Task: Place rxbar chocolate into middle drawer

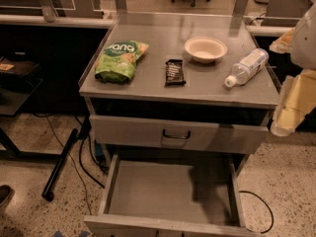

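The rxbar chocolate (175, 72) is a small dark bar with white lettering. It lies flat near the middle of the grey cabinet top (148, 90). The middle drawer (163, 189) is pulled out wide below, with a bare grey floor and nothing in it. My gripper (289, 107) hangs at the far right edge of the view, beside the cabinet's right front corner. It is well to the right of the bar, apart from it, and partly cut off by the frame. Nothing shows in its hold.
A green crinkled snack bag (120, 59) lies left of the bar. A white bowl (205, 49) and a lying clear water bottle (247, 67) are to its right. The upper drawer front (217, 137) with a black handle is shut. Cables (84, 167) and a black bar (60, 164) lie on the floor at left.
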You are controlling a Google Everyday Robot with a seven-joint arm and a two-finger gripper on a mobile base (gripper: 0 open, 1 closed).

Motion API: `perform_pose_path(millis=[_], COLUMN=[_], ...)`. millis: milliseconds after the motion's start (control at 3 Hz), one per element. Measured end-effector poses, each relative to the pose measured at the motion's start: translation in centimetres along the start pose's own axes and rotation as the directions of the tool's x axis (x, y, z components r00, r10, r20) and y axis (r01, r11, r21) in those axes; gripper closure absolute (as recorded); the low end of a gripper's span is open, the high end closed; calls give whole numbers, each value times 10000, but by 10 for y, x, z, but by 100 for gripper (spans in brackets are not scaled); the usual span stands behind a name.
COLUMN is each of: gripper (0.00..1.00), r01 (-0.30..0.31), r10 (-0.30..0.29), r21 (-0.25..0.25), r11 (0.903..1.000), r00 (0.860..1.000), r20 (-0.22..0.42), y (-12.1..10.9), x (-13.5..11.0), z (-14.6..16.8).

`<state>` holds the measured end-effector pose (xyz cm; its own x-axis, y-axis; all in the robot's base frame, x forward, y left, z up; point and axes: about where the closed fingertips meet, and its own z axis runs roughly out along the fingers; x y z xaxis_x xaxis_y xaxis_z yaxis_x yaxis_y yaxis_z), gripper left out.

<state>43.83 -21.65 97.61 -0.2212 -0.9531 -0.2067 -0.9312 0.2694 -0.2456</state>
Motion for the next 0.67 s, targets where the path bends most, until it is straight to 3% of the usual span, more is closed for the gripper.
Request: perform_pose_path(millis=[333, 667], gripper=[0, 0], r01=[36, 394], r10=[-36, -392], r21=[33, -72], r11=[10000, 9992], r00=[10000, 9991], r20=[23, 184], y=[-2, -16], x=[-2, -19], z=[0, 14])
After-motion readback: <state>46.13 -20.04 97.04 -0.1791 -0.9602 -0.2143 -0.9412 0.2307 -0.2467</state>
